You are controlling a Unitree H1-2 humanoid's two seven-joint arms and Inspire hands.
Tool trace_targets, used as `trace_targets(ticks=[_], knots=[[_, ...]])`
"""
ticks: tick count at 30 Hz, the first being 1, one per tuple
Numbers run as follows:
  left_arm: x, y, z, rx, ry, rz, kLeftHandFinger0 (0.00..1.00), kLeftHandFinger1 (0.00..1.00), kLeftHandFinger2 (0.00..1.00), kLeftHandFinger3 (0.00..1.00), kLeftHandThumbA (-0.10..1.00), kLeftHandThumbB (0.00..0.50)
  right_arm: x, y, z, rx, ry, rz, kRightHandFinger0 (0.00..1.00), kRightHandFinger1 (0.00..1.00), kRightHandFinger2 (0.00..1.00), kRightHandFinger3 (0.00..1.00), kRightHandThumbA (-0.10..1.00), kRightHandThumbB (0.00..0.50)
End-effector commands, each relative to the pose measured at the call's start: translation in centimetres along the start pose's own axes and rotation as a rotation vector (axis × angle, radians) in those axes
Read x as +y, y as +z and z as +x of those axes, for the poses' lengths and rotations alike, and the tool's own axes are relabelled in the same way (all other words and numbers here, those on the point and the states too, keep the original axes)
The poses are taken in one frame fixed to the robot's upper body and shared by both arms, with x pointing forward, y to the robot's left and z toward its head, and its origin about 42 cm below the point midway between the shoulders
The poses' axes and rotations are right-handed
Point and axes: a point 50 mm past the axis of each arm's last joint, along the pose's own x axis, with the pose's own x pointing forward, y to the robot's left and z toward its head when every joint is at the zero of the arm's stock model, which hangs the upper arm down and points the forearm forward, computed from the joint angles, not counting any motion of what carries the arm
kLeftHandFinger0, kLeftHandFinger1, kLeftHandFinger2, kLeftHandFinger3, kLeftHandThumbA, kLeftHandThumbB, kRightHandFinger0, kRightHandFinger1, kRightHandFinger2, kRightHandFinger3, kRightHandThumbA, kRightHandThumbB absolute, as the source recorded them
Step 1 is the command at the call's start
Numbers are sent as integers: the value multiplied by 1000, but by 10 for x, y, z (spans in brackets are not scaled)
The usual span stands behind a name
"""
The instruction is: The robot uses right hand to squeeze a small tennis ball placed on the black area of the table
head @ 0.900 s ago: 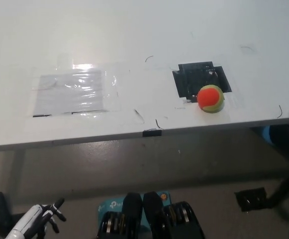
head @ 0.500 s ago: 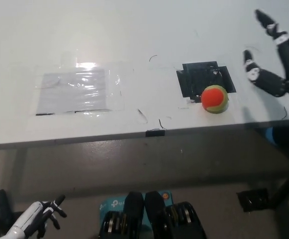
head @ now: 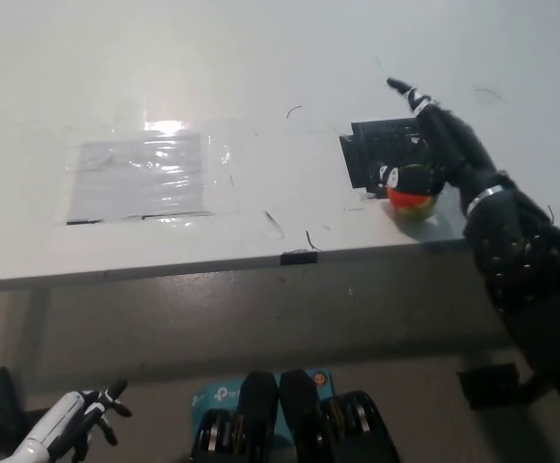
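1. The black right robot hand (head: 432, 154) is over the ball now. Half a second ago it hung spread out at the far right edge of the worktop (head: 260, 77), well clear of the target; now it has swung in across the black patch.

2. The small tennis ball (head: 413, 196), orange on top and yellow-green below, sits at the near edge of the black area (head: 374, 154), close to the front lip of the worktop. It looks to be in the same spot as before, so the approach has not knocked it.

3. State of the right robot hand: fingers apart and curving down around the ball, one long finger pointing past it toward the far side. It covers the ball's upper right part. Whether the fingers already touch the ball is hard to say from this steep angle; I would call it cupped over, not yet clamped.

4. What this means: the reach looks done and the squeeze itself is the step at hand. The fingers need to close from both sides evenly, since the ball lies so near the table edge that a one-sided push could roll it off.

5. The white left robot hand (head: 72, 424) rests low at the bottom left, below worktop level, fingers loosely apart and holding nothing.

6. A clear plastic sheet (head: 149, 174) lies flat on the left half of the worktop, well apart from the action.
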Motion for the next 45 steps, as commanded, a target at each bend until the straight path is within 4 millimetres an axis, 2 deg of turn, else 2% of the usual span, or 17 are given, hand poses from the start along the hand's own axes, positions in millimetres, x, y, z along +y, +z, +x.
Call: trace_targets(ticks=[1, 19, 22, 25, 26, 28, 29, 30, 31, 33, 34, 35, 36, 37, 40, 44, 45], knots=[[7, 8, 3, -25, 4, 22, 152, 99, 317, 462, 1000, 462, -16, 15, 18, -26, -100, -86, 1000, 1000, 1000, 1000, 717, 472], [7, 25, 9, -48, -35, 43, 168, 135, 345, 468, 1000, 479, 54, -64, 13, 111, 5, -21, 1000, 1000, 1000, 1000, 483, 372], [7, 27, 12, -60, -34, 47, 149, 126, 337, 458, 1000, 487, 69, -70, 10, 97, 56, 30, 1000, 1000, 1000, 1000, 365, 318], [6, 27, 13, -64, -37, 43, 176, 135, 346, 511, 1000, 497, 82, -70, 8, 63, 109, 28, 924, 1000, 1000, 1000, 146, 157], [5, 27, 13, -59, -38, 49, 179, 139, 348, 511, 1000, 491, 88, -66, 8, 43, 134, 10, 743, 934, 1000, 1000, 33, 141], [4, 27, 13, -57, -42, 48, 182, 147, 360, 515, 1000, 486, 92, -67, 7, 4, 133, 29, 627, 679, 919, 1000, -100, 54], [4, 27, 13, -56, -42, 47, 181, 143, 360, 504, 1000, 488, 93, -66, 7, 1, 131, 38, 453, 531, 812, 1000, -100, 11], [4, 26, 13, -58, -42, 51, 169, 129, 345, 482, 1000, 482, 96, -62, 6, -26, 128, 40, 60, 143, 555, 1000, -100, 0], [4, 27, 13, -59, -42, 52, 167, 128, 343, 479, 1000, 482, 97, -62, 5, -30, 127, 40, 2, 60, 511, 1000, -100, 0], [5, 28, 12, -59, -42, 50, 187, 141, 357, 552, 1000, 492, 96, -60, 5, -57, 133, -48, 0, 0, 194, 1000, -100, 0], [7, 29, 12, -59, -41, 52, 195, 147, 366, 575, 1000, 490, 95, -61, 4, -64, 131, -68, 42, 158, 300, 712, -100, 0], [7, 30, 11, -57, -42, 53, 196, 149, 364, 575, 1000, 488, 95, -61, 4, -70, 128, -83, 37, 175, 282, 595, -100, 0], [8, 30, 12, -73, -41, 51, 189, 147, 372, 553, 1000, 479, 94, -64, 3, -50, 140, -121, 1, 12, 93, 240, -100, 6], [7, 30, 12, -76, -40, 58, 184, 145, 375, 549, 1000, 484, 95, -67, 2, -51, 132, -137, 0, 0, 16, 92, -100, 63], [9, 30, 12, -73, -43, 62, 193, 158, 387, 558, 1000, 499, 97, -71, -2, -22, 111, -182, 0, 5, 3, 21, -100, 128], [8, 29, 11, -67, -43, 62, 172, 133, 370, 539, 1000, 500, 101, -78, -8, 14, 29, -215, 0, 154, 416, 239, -100, 10], [7, 27, 11, -68, -46, 53, 173, 132, 367, 526, 1000, 500, 102, -81, -10, 15, -27, -223, 0, 157, 453, 153, -100, 13]])
